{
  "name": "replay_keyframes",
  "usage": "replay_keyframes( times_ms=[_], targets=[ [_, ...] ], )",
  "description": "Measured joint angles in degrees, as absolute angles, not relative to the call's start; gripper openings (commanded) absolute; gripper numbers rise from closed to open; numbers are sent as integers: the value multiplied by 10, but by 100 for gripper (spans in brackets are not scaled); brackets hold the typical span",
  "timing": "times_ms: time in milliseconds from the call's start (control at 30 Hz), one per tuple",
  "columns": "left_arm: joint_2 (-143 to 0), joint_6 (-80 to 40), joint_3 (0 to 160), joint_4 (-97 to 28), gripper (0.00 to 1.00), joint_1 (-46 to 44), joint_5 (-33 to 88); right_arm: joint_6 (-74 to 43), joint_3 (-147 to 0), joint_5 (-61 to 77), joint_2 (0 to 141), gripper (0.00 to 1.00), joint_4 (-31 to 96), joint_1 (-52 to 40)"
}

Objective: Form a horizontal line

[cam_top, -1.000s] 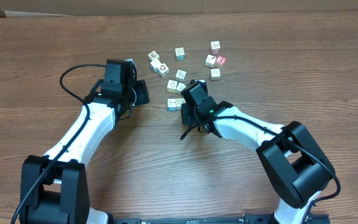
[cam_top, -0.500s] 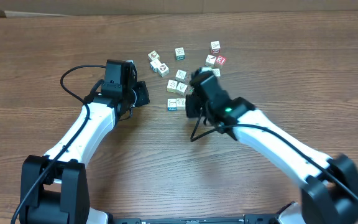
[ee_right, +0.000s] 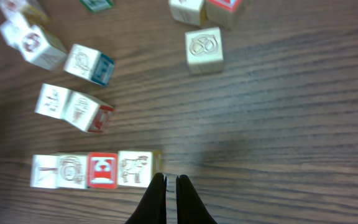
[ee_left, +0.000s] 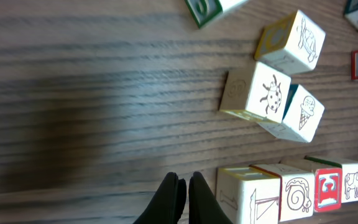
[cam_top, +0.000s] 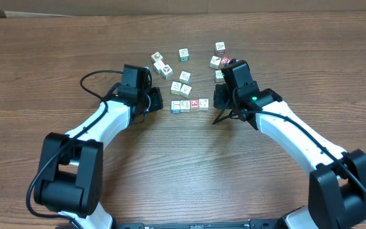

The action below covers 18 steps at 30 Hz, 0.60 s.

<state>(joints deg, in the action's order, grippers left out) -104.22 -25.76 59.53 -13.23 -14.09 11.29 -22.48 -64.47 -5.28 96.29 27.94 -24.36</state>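
The left gripper has its fingers pressed together on nothing, its tips just beside the left end of the row of four blocks. The right gripper is likewise pinched closed and empty, near the row's right end. The four blocks lie touching, left to right, on the wooden table, with loose blocks scattered beyond them.

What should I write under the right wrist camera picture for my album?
A touching row of four cubes sits beside the right gripper, loose cubes scattered above.
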Motion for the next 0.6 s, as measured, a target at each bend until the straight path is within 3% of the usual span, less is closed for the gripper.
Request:
replay_keyframes(
  times_ms=[600],
  targets=[
    [-1073,-290,595,-128,4,-150,150,-225,-643,2,998,4,292,-253]
  ],
)
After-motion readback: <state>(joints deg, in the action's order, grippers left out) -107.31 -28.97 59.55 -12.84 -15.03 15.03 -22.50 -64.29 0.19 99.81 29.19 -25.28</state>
